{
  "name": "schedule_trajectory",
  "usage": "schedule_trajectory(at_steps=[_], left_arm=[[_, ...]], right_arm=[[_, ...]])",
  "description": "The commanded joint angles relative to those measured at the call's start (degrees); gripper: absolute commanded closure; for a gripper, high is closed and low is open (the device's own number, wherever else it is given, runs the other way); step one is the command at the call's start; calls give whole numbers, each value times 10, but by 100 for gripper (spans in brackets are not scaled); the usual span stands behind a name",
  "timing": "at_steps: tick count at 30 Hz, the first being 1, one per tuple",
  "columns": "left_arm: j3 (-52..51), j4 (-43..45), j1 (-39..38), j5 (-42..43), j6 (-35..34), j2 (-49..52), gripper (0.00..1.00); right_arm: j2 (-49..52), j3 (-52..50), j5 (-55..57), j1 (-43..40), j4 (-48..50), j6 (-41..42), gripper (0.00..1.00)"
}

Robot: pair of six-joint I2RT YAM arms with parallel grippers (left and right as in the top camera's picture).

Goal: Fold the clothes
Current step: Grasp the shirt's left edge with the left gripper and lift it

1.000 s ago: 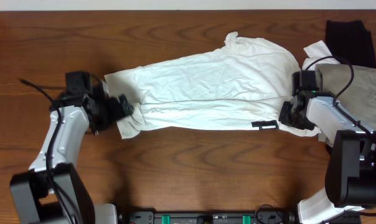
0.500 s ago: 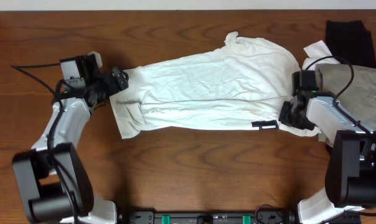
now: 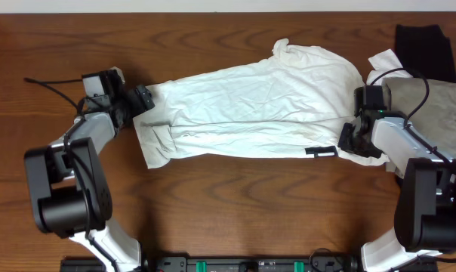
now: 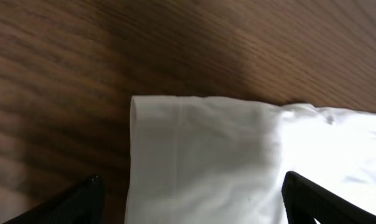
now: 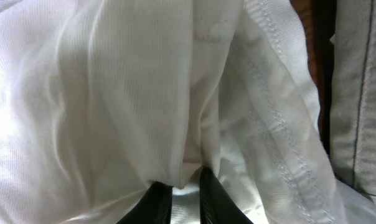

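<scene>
Since a second ago the left gripper (image 3: pixel 143 98) has swung from the shirt's (image 3: pixel 251 106) near hem corner up to its far hem corner, while the right gripper (image 3: pixel 347 140) has not shifted. The shirt lies stretched across the table (image 3: pixel 228 204), already folded lengthwise into a long band. A grey garment (image 3: pixel 432 98) sits just past its collar end and a black garment (image 3: pixel 424 45) beyond that.

The left gripper stands wide open and holds nothing. In its wrist view the far corner (image 4: pixel 138 102) lies flat just ahead of the fingers (image 4: pixel 82 199), with white cloth spanning the gap between them, untouched. The right gripper is closed on a pinched fold of shirt at the collar end, seen bunched at its tips (image 5: pixel 182 190).

The step in hand looks like taking that far corner. To do it well, the left gripper should likely come down low over the wood, slide forward until the hem edge sits well between the jaws, and catch both layers. The right grip should stay firm so the band stays taut and does not drag.
</scene>
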Motion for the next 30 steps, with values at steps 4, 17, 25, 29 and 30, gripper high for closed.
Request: schedule_trajectory(at_steps=[4,17,25,29,30], left_arm=[[24,23,3,-2,-3,36,9],[24,79,2,-1,-22,59,66],[50,95,2,0,-33,59,94],[76,99,3,-1,-33,49,94],[87,102,3,-1,-33,46,94]], right_arm=[[50,-47,27,-18,-12,-2,85],[50,-47,27,-18,-12,-2,84],[50,-47,27,-18,-12,-2,84],[50,-47,27,-18,-12,-3,84],[50,-47,27,-18,-12,-3,84]])
